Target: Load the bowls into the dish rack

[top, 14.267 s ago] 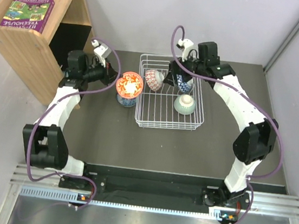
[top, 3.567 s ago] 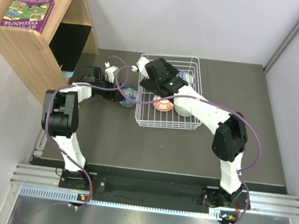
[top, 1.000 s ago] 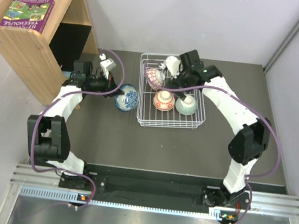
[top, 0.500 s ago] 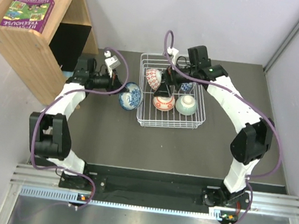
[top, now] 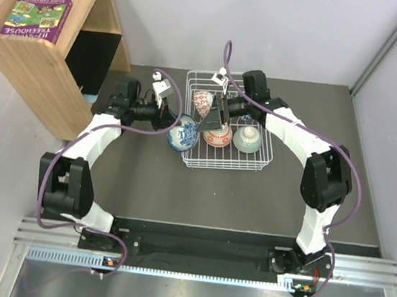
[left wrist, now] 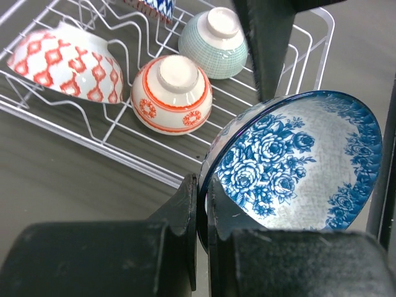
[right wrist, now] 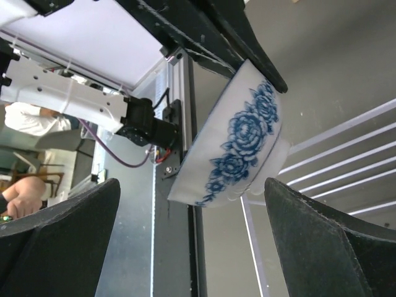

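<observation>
left claw point(left wrist: 201, 207): clamped on the rim of the blue bowl point(left wrist: 297, 167), one finger inside, one outside
blue bowl: off the desk point(top: 144, 178), tilted on edge, at the left rim of the rack point(top: 221, 168) near its front corner; its inside faces the overhead camera
right claw point(right wrist: 192, 210): spread wide, reaching in over the rack from the right; jaws straddle the blue bowl's outer side, with a gap on each side and no contact seen
red-white bowl point(left wrist: 65, 62): in rack, on its side, left rear
orange bowl point(left wrist: 172, 93): in rack, upside down, middle
green bowl point(left wrist: 216, 40): in rack, upside down, just right of orange bowl
second blue bowl point(left wrist: 153, 5): only a sliver at the top edge of the left wrist view, in the far part of the rack; pose can't tell
</observation>
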Robot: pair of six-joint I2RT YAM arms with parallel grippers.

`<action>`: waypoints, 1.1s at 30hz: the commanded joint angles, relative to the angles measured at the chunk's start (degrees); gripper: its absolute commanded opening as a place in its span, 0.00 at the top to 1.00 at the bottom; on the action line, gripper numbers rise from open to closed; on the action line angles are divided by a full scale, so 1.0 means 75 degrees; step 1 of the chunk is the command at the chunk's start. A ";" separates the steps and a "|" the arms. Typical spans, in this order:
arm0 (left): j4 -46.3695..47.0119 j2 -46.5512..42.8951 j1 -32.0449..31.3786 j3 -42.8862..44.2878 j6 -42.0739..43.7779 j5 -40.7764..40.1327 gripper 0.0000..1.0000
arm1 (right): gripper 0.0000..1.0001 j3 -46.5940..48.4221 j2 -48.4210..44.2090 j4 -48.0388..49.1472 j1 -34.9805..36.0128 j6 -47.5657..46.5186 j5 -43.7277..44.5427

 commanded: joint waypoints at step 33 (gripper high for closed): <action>0.1407 -0.0922 -0.0240 -0.0374 -0.0501 0.0015 1.00 | 0.11 0.0135 0.0767 0.2200 -0.0028 0.1770 -0.1572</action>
